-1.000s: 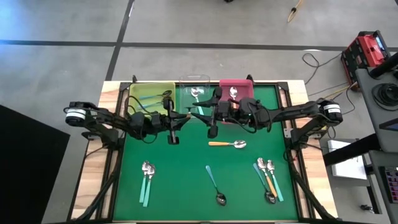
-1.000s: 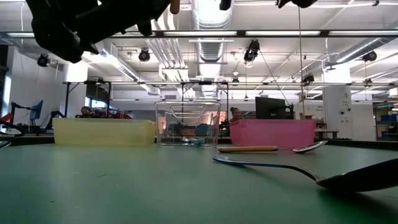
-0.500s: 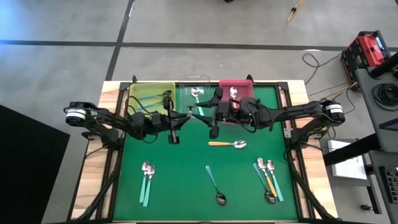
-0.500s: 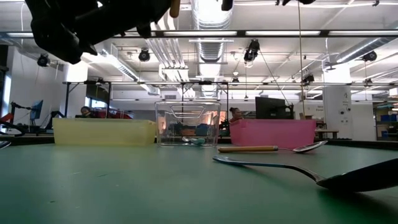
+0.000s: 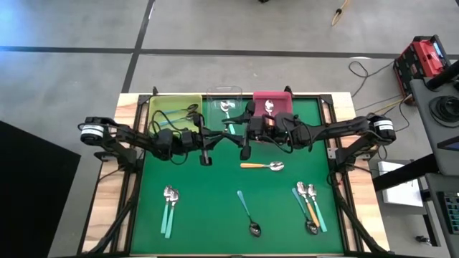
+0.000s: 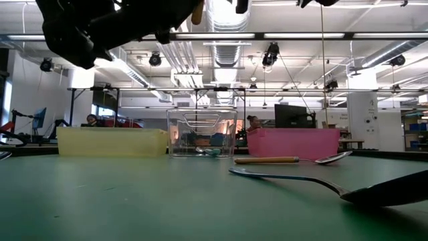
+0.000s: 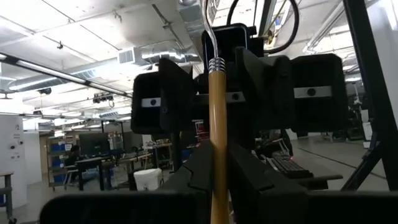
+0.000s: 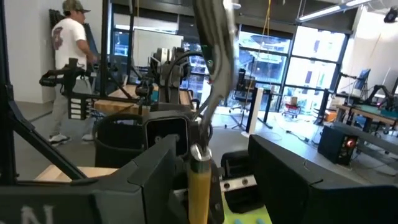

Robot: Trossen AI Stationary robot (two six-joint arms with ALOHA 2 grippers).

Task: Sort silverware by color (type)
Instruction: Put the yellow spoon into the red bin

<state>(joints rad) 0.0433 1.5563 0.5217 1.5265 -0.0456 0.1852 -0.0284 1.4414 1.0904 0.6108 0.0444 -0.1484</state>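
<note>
The left jaws are clamped on the orange-handled spoon [image 7: 217, 124], held in the air above the green surface [image 5: 215, 208]. The right jaws stand apart around that spoon. The right arm should probably close on the spoon and take it.

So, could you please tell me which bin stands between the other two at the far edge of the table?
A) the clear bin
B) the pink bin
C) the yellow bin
A: in the high view the clear bin stands between the yellow bin on its left and the pink bin on its right, and the low view shows the same order along the far edge of the green table.
</note>
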